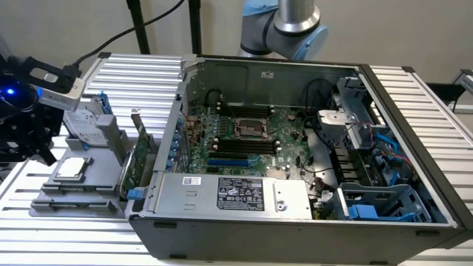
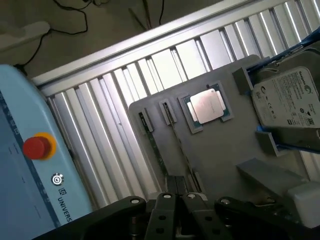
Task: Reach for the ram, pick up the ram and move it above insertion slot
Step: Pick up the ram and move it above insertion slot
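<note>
One gripper (image 2: 178, 185): black, jointed metal, its two fingers clenched tight together with nothing seen between them. It hangs over the grey tray (image 2: 220, 150), near one end of the ram; it touches neither.

One ram (image 2: 154, 147): a long, thin green stick standing on edge in a narrow groove of the tray, with a second similar groove just beside it. The ram's upper edge is uncovered along most of its length.

One processor (image 2: 207, 106): a flat square with a dull silver lid, seated in a shallow pocket near the ram but apart from it.

One hard drive (image 2: 287, 100): a labelled metal slab held by blue clips at the tray's far side.

One table (image 2: 115, 125): ribbed aluminium, with bare strips alongside the tray's edge.

One pendant (image 2: 37, 146): pale blue plastic with a round red button.

One computer case (image 1: 296, 221): a dark steel box with its top side open and walls rising around the motherboard (image 1: 251, 119).

Several memory slots (image 1: 244, 145): long, black and parallel, well apart from the tray, with the case wall between them.

One expansion card (image 1: 137, 158): wide and green, upright between the tray and the case.
</note>
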Controlling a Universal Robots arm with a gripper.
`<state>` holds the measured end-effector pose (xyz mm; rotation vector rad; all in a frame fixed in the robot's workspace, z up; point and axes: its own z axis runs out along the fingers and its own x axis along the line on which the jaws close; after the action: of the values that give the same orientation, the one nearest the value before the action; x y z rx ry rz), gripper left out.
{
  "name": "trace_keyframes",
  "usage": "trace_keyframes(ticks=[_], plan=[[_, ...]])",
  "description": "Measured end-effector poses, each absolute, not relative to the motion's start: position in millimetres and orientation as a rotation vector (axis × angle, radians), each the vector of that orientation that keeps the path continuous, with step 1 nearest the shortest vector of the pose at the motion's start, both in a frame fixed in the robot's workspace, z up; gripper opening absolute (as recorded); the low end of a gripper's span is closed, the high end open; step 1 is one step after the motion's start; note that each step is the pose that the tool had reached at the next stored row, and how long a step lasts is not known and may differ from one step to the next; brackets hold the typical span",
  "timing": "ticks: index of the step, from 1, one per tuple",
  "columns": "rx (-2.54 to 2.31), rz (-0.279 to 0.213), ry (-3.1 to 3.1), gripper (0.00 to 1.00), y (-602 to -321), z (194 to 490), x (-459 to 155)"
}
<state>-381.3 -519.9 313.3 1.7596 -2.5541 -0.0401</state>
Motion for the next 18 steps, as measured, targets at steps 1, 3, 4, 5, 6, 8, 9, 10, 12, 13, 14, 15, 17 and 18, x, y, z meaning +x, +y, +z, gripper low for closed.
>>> trace_keyframes(ticks=[1,3,4,5,6,8,9,10,12,13,14,15,17,18], plan=[[1.782,-0.040,-2.538,0.11,-520,313,-381],[1.827,-0.039,-2.505,0.11,-520,311,-381],[1.851,-0.038,-2.487,0.11,-520,311,-381],[1.873,-0.038,-2.470,0.11,-520,310,-381],[1.895,-0.037,-2.453,0.11,-520,309,-381],[1.939,-0.036,-2.418,0.11,-520,308,-381],[1.960,-0.035,-2.401,0.11,-520,308,-381],[1.982,-0.035,-2.383,0.11,-520,307,-381],[2.026,-0.034,-2.345,0.11,-520,306,-381],[2.047,-0.033,-2.326,0.11,-520,305,-381],[2.067,-0.032,-2.308,0.11,-520,304,-381],[2.088,-0.032,-2.289,0.11,-520,304,-381],[2.128,-0.031,-2.251,0.11,-520,303,-381],[2.148,-0.030,-2.231,0.11,-520,303,-381]])
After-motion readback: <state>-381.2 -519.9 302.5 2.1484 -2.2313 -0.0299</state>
